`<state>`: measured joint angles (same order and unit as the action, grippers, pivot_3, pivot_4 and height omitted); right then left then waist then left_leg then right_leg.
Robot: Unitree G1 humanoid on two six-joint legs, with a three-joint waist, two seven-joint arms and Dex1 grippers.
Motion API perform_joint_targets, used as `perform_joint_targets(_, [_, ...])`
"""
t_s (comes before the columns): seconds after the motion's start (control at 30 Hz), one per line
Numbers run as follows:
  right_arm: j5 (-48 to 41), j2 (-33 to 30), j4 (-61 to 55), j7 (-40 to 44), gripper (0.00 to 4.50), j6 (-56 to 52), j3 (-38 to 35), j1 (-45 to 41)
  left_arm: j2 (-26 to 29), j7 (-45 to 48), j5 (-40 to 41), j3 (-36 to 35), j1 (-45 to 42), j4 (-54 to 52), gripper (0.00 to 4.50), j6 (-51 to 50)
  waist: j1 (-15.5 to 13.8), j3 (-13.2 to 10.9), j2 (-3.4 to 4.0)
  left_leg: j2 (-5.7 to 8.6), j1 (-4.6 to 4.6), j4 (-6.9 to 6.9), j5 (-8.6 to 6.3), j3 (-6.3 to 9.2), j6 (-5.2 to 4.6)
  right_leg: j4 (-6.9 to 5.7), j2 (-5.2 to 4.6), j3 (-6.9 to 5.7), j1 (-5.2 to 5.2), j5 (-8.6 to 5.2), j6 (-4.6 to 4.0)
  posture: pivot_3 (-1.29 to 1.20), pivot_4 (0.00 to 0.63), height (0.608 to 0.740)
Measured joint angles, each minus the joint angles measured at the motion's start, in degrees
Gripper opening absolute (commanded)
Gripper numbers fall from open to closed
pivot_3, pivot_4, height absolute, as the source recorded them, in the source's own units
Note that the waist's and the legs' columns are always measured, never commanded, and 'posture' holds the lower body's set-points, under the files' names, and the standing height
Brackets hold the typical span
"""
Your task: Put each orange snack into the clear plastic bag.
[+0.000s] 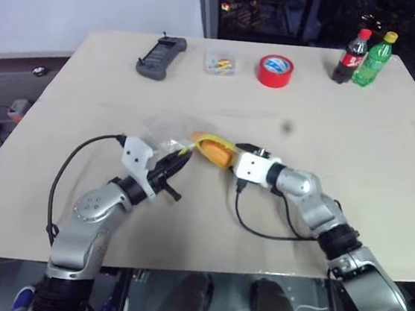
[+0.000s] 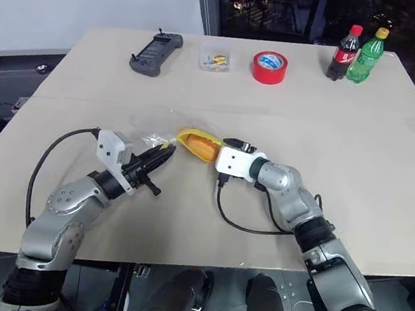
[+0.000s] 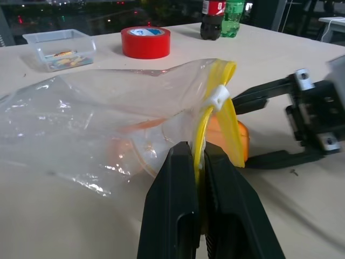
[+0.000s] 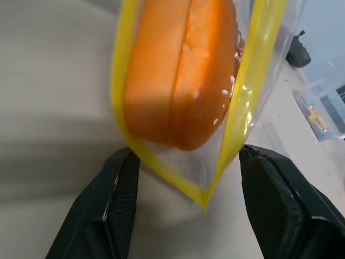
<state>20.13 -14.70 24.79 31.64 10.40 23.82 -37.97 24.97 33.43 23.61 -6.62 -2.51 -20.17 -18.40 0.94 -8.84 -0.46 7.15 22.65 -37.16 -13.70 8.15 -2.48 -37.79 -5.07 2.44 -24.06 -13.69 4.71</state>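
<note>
I am holding the crinkly clear plastic zip bag (image 3: 102, 116) by its yellow seal strip, my left claw (image 3: 200, 162) pinched shut on that strip so the mouth is standing open. One oval orange-brown snack (image 4: 180, 75) is sitting in that mouth, framed by the yellow edge. My right claw (image 4: 188, 178) is standing spread, one finger to either side of the bag's mouth and gripping nothing; from the head camera it is just beside the mouth, on the side away from my left claw. I am seeing an orange tint deeper inside the bag, but I cannot tell whether it is the second snack.

To finish this step well, I am judging that the left pinch should stay firm and level, so the mouth does not fold. The right claw should close on the yellow edge of the bag's mouth and hold it, without dragging the snack out again.
</note>
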Motion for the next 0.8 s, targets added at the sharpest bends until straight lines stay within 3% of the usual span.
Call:
perform_joint_targets(0.1, [0.19,0.21,2.17,-1.22,0.72,1.06,0.0,-0.83,0.54,0.09,0.29,-0.05,0.0,-0.03,0.0,-0.02,-0.01,0.0,0.0,0.0,0.0,0.0,0.0,0.0,0.0,0.0,0.0,0.01,0.0,0.0,0.0,0.0,0.15,0.74])
perform_joint_targets(0.17, [0.08,0.12,2.31,-1.69,0.05,1.51,-0.18,-1.01,0.73,0.1,0.37,-0.09,-0.03,-0.03,0.0,-0.02,0.0,0.0,0.0,0.0,0.0,0.0,-0.01,0.0,0.01,0.01,0.01,0.01,0.0,0.0,0.0,0.0,0.15,0.74])
perform_joint_targets(0.37, [-1.34,-3.88,-3.23,-1.12,0.05,-0.37,-3.28,-0.96,1.63,0.6,1.39,-0.04,-4.43,0.18,0.0,-1.15,-0.39,-0.03,0.01,0.0,0.03,-0.04,-0.01,0.04,0.02,0.01,0.0,-0.04,0.0,0.0,0.0,0.0,0.15,0.74])
perform_joint_targets(0.6, [-3.04,-13.98,-9.34,1.97,0.05,-6.58,-9.51,-7.87,1.37,1.86,6.59,2.0,-21.77,5.17,0.0,-10.44,-0.13,-0.09,-0.04,0.01,0.1,-0.07,-0.01,0.05,0.02,-0.01,0.02,-0.07,-0.03,0.0,0.0,0.0,0.15,0.74])
perform_joint_targets(0.8, [-4.86,-22.65,-10.87,14.21,0.05,-11.89,-10.21,-10.44,-1.43,2.58,7.65,4.35,-36.65,19.39,0.0,-15.35,-0.04,-0.1,-0.07,0.02,0.17,-0.07,-0.01,0.03,0.0,0.19,-0.01,-0.06,0.0,0.0,0.01,0.0,0.15,0.74])
